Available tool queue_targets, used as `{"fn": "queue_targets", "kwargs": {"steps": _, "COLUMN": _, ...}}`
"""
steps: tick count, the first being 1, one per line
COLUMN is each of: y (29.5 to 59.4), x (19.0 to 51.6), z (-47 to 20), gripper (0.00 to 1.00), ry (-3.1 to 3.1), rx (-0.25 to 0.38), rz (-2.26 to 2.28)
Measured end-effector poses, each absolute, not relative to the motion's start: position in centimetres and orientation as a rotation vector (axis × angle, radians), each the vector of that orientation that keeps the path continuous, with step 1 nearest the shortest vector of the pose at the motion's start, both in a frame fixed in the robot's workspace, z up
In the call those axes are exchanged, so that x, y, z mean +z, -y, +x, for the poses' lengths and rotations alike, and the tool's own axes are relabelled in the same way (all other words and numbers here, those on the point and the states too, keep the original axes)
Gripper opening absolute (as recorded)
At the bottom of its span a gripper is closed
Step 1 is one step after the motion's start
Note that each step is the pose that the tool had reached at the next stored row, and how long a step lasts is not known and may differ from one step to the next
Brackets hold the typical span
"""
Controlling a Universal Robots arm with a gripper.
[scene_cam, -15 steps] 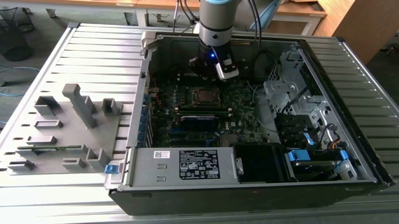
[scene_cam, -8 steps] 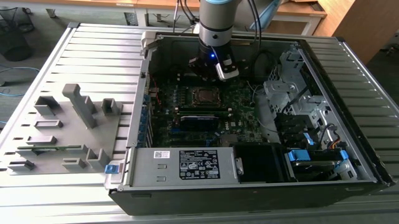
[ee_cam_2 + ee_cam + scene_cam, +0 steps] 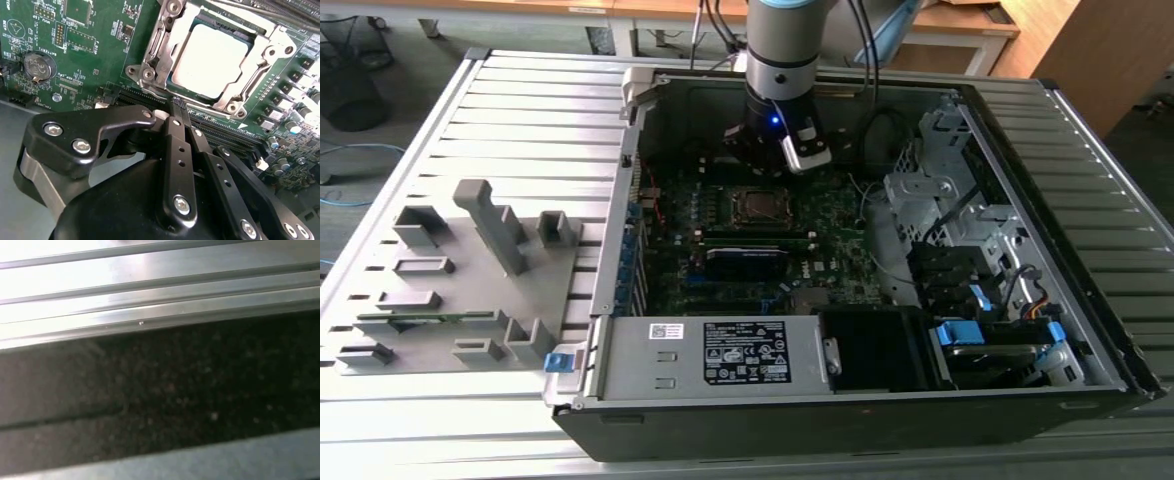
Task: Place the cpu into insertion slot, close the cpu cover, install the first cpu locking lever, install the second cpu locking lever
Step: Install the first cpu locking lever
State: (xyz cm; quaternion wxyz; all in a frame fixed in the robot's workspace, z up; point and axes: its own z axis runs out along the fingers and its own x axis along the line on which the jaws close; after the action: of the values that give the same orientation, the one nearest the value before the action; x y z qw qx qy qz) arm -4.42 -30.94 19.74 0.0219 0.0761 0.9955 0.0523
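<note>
On the exterior view's left, a grey fixture tray (image 3: 447,290) lies on the slatted worktop (image 3: 520,110), beside the open computer case (image 3: 854,400). Mid-case, the arm's pincer (image 3: 767,150) hangs just above the motherboard (image 3: 761,240), near the insertion slot (image 3: 757,205). Second wrist view: pincer (image 3: 176,106) fingers pressed together, gripping nothing; cpu (image 3: 210,60) seated in the slot, cpu cover (image 3: 155,45) down around it.

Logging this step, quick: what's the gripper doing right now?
Gripper: shut, holding nothing, tips just beside the cpu cover, which lies closed over the cpu.
</note>
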Motion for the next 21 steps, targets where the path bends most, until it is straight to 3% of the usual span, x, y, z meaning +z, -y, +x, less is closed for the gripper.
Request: {"fn": "queue_targets", "kwargs": {"steps": 21, "y": 30.9, "x": 21.2, "z": -4.4, "gripper": 0.11, "ry": -3.084, "rx": 0.153, "rz": 0.236}}
